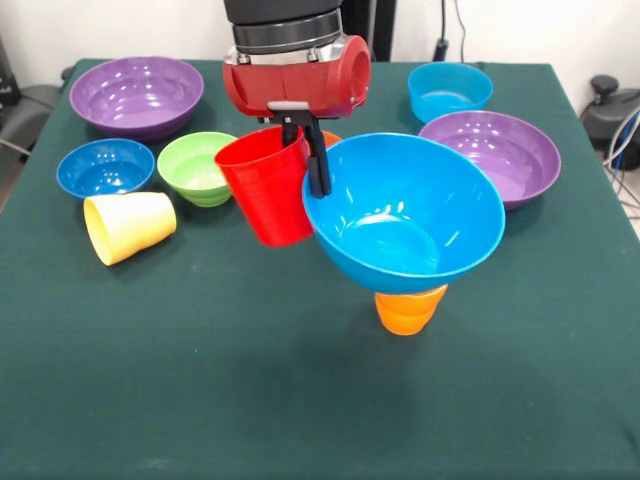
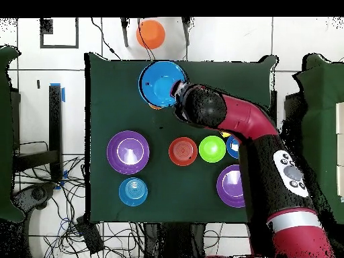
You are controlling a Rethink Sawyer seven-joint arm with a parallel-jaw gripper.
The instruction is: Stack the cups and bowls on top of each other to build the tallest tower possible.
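My gripper (image 1: pixel 306 165) is shut on the rim of the red cup (image 1: pixel 262 190) and holds it tilted above the table, close by the left rim of the large blue bowl (image 1: pixel 405 215). That bowl hangs from my gripper too, above the orange cup (image 1: pixel 410 308). The yellow cup (image 1: pixel 130 226) lies on its side at the left. In the overhead view the blue bowl (image 2: pixel 160 80) shows at the arm's end, and the arm hides the red cup.
Two purple bowls (image 1: pixel 137 95) (image 1: pixel 497 155), a dark blue bowl (image 1: pixel 105 167), a green bowl (image 1: pixel 195 167) and a cyan bowl (image 1: pixel 450 90) stand along the far side. An orange bowl (image 2: pixel 183 150) lies behind the gripper. An orange round thing (image 2: pixel 151 33) sits off the table.
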